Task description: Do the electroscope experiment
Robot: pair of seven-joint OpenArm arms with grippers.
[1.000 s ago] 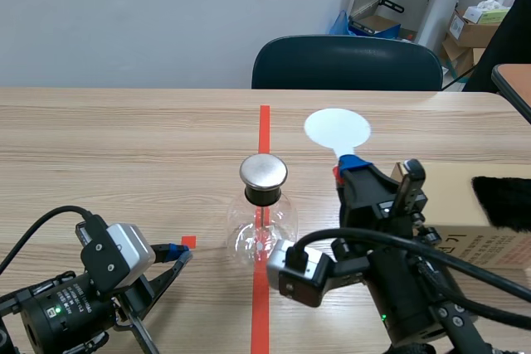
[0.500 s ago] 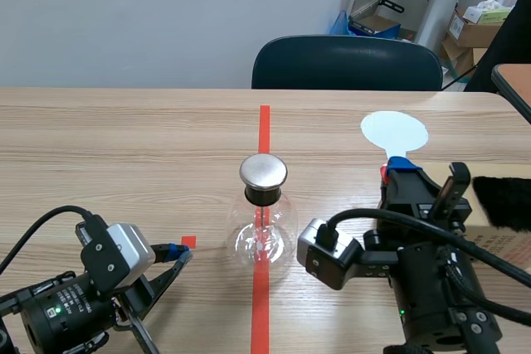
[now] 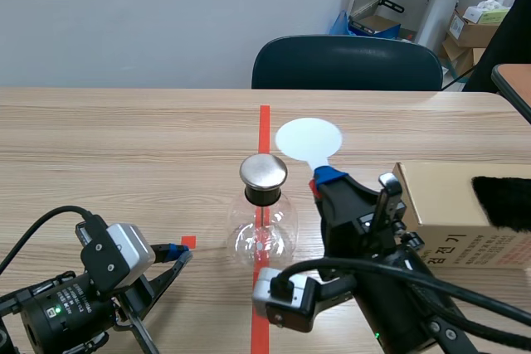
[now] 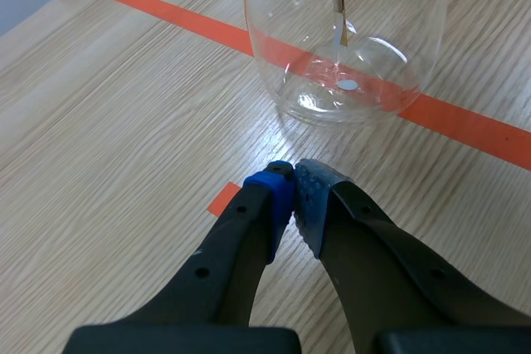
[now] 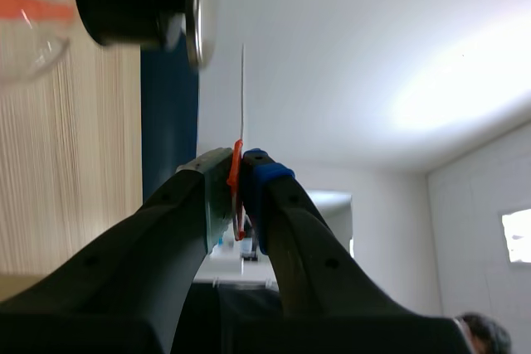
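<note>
Left gripper (image 4: 294, 184): You had its fingers pressed together on nothing. It sat low on the table to the left of the electroscope flask (image 3: 262, 225), with its tips pointing at the glass but short of it. I judged it was parked there to stay out of the test.

Flask: It stood upright on the red tape line, untouched by either arm. That probably left it free to respond on its own.

Rod and leaf (image 4: 341, 26): They hung inside the flask. I could not tell whether the leaf had spread.

Metal cap (image 3: 264, 171): It topped the flask's neck. This was the part you needed to approach.

White disc (image 3: 308, 138): It was raised just to the right of the cap and slightly beyond it. In the right wrist view it stood edge-on, near the cap with a gap showing. Held that close, it looked meant to bring charge to the cap.

Right gripper (image 3: 328, 178): Your fingers were pinching the disc's orange-red handle just to the right of the flask, below the disc itself. Gripping the handle likely kept the disc face untouched.

Cardboard box (image 3: 448, 205): It lay well to the right of the flask.

Black fur (image 3: 502, 202): It rested on the box, probably kept handy for rubbing the disc.
</note>
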